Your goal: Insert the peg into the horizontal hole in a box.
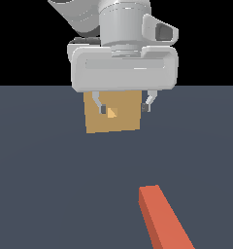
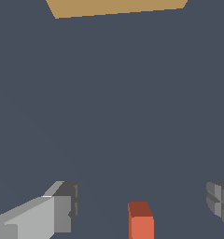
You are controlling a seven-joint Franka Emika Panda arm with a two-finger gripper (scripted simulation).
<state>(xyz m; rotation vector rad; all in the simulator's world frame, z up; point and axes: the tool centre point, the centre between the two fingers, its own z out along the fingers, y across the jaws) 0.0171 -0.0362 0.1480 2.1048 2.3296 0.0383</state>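
Note:
The tan box [image 1: 116,120] stands on the floor, partly behind my gripper. Its small hole [image 1: 112,113], lighter orange inside, shows in the middle of its face. The peg [image 1: 163,219] lies on the floor nearer the camera, toward the exterior view's right; only its red-orange part shows, and the pale part is out of frame. My gripper [image 1: 124,107] hangs open and empty above the floor in front of the box, well away from the peg. In the wrist view the peg's red end [image 2: 140,219] lies between my open fingers [image 2: 62,207], and the box's edge [image 2: 116,7] shows.
A flat dark blue-grey floor [image 1: 50,185] spreads around the box and peg. Behind it is black background. Nothing else stands on the floor.

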